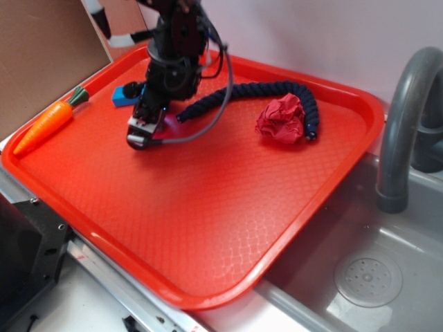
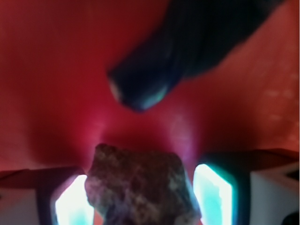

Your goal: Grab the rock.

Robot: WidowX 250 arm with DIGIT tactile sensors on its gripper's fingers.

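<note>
We are holding the rock [image 2: 140, 187] w/ the gripper [image 1: 143, 131] closed on it, rock sitting between fingers [image 2: 213, 192] low on the tray [image 1: 228, 207] beside the rope [image 1: 277, 90]; next, we judge, lifting.

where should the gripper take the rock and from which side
Across its lumpy middle, from above. In the wrist view the rock already sits between the two fingers, one on each flank, so keeping the gripper closed there looks best. Contact looks likely.
</note>
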